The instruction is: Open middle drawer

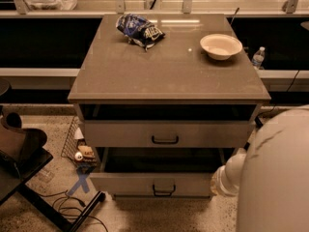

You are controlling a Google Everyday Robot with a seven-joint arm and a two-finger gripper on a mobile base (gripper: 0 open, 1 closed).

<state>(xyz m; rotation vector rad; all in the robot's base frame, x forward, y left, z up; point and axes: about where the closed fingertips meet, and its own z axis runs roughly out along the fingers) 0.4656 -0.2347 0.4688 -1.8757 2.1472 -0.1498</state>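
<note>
Middle drawer (123, 183): sits pulled well out below the top drawer (120, 133) of the desk (159, 69). Looks rigid, probably light on its runners; best hooked by the black bar handle (163, 190) at centre. Hides the lowest drawer. Gripper (218, 181) just beside its right end, masked by the white arm (236, 166); cannot tell whether open or closed.

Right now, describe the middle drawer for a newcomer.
Find the brown cabinet top with the white bowl. The white arm, hiding the gripper, flanks the middle drawer on the right. It is the lower grey-beige front, pulled out past the one above.
</note>
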